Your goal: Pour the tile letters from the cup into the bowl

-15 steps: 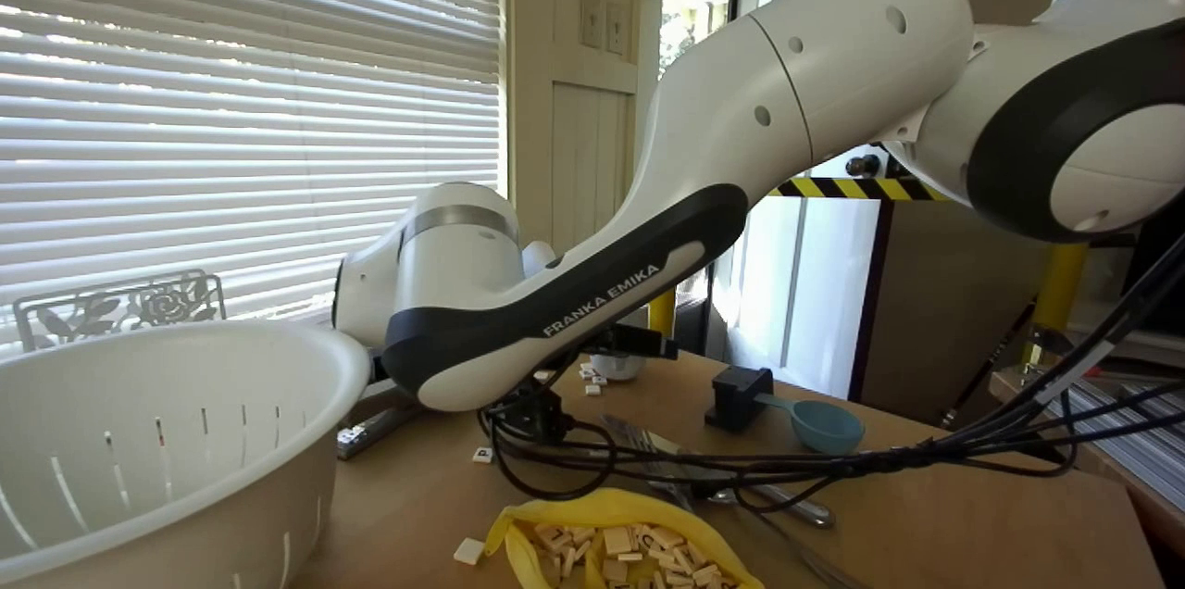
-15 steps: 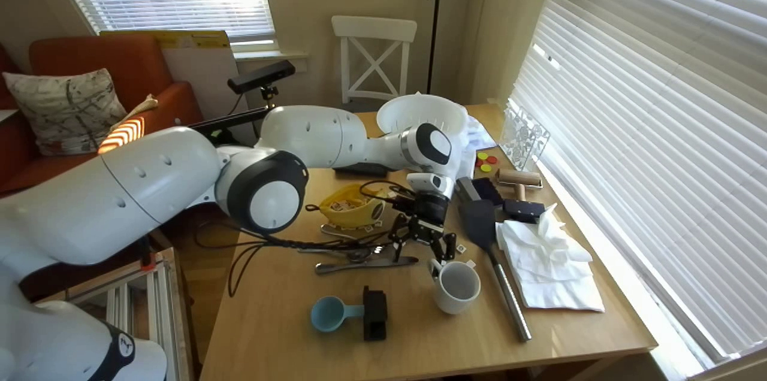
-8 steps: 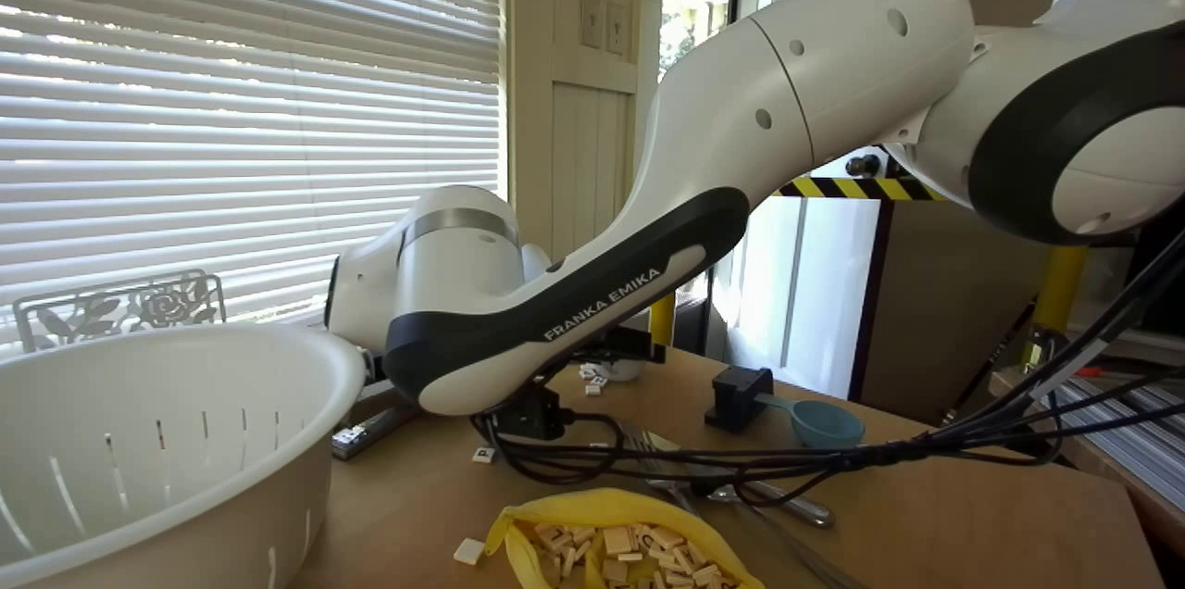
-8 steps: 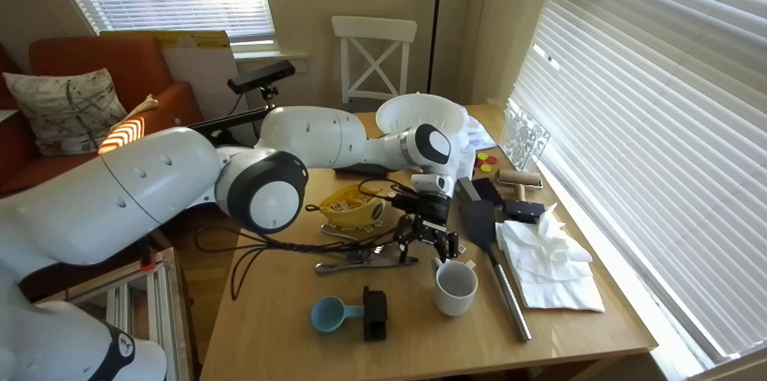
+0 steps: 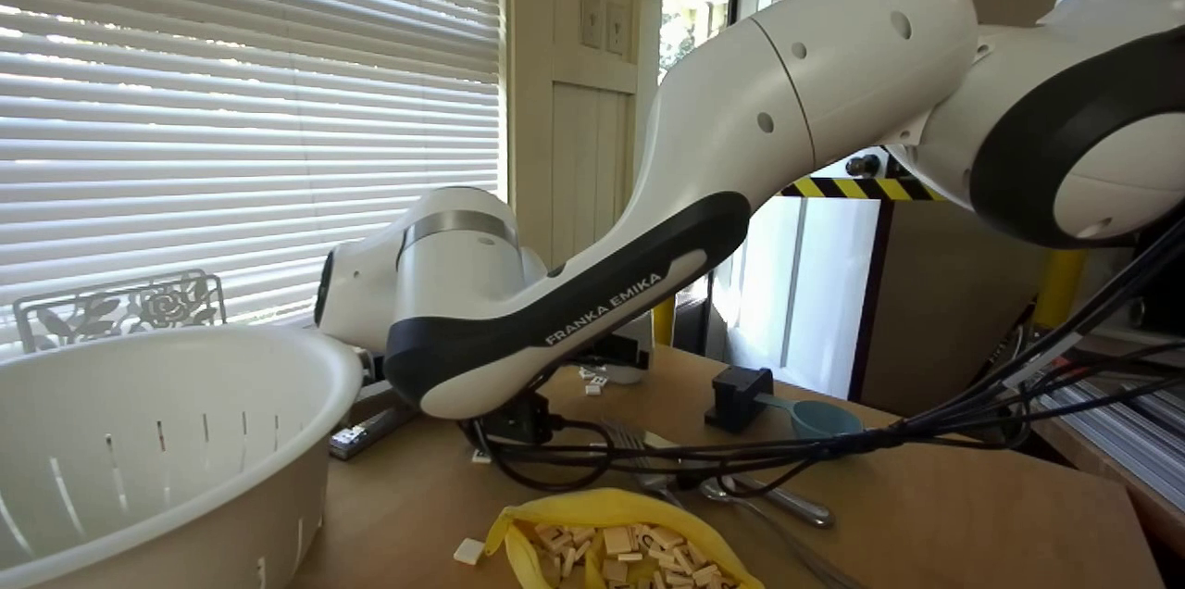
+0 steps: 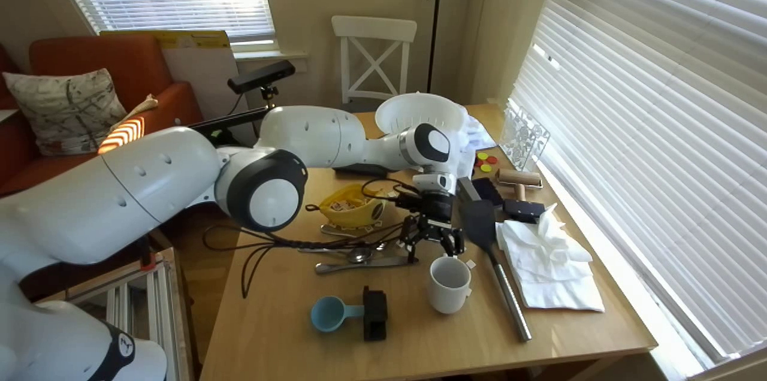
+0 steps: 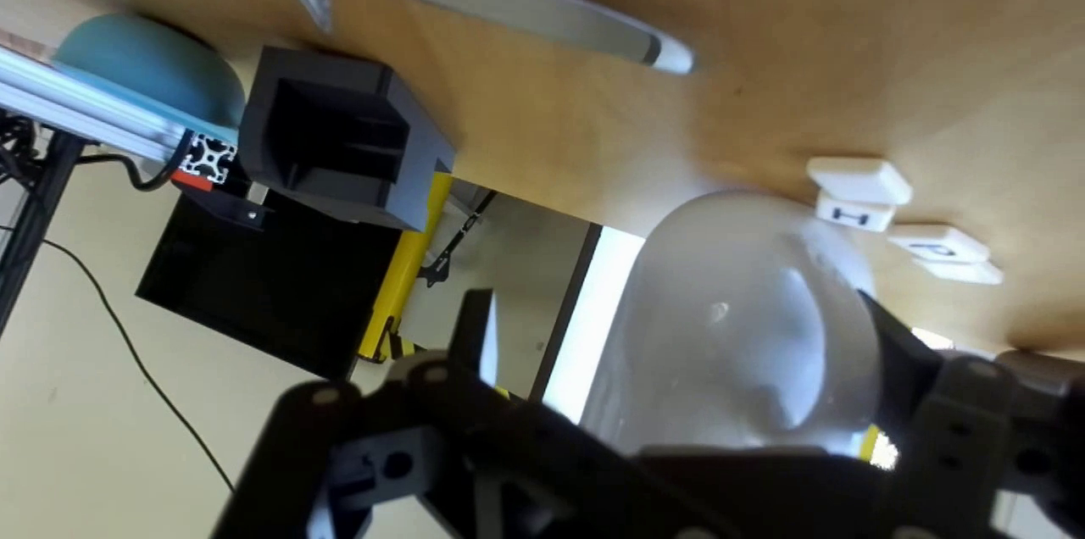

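Note:
The pale grey-white cup (image 6: 449, 290) stands upright on the table, and its inside shows no tile letters from here. My gripper (image 6: 432, 248) is low over the table at the cup's far side. In the wrist view the cup (image 7: 729, 310) is between the spread fingers, close against the right finger (image 7: 903, 344), with a gap to the left finger (image 7: 473, 327). Loose tile letters (image 7: 856, 208) lie beside the cup; more tile letters (image 5: 648, 552) fill a yellow dish. The large white slitted bowl (image 5: 343, 376) stands at the table's far end, close to the arm.
The yellow dish (image 6: 353, 213) sits between arm and cutlery. A knife (image 6: 365, 265) lies left of the cup, near a blue scoop (image 6: 328, 314) in a black block (image 6: 376, 313). To the right are a black spatula (image 6: 478, 222) and white cloth (image 6: 551, 273).
In an exterior view the gripper has moved rightward and turned. The cup has shifted slightly left and its handle has swung out of clear sight. The bowl has slid slightly away from the arm.

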Available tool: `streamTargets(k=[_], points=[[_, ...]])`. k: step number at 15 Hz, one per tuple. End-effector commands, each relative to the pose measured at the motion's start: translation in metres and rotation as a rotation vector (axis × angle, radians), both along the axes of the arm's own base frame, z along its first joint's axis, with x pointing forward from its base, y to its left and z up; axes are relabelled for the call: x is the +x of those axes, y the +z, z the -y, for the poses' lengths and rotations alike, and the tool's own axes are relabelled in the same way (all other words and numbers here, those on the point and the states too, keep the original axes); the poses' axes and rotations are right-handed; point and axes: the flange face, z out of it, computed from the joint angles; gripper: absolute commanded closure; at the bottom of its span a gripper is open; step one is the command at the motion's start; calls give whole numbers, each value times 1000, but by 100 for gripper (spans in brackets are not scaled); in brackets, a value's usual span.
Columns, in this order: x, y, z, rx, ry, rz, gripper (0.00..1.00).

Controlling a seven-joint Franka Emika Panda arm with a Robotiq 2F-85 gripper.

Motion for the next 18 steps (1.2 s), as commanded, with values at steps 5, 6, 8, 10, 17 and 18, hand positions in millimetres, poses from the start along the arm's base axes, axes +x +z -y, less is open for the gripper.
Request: streamTargets(k=[5, 6, 8, 10, 17, 18], points=[[11, -8, -3, -33, 47, 104, 0], [14, -6, -4, -27, 51, 120, 0], [21, 4, -13, -35, 71, 174, 0], [26, 19, -21, -37, 72, 215, 0], [25, 100, -43, -89, -89, 338, 0], [25, 113, -44, -93, -111, 351, 0]])
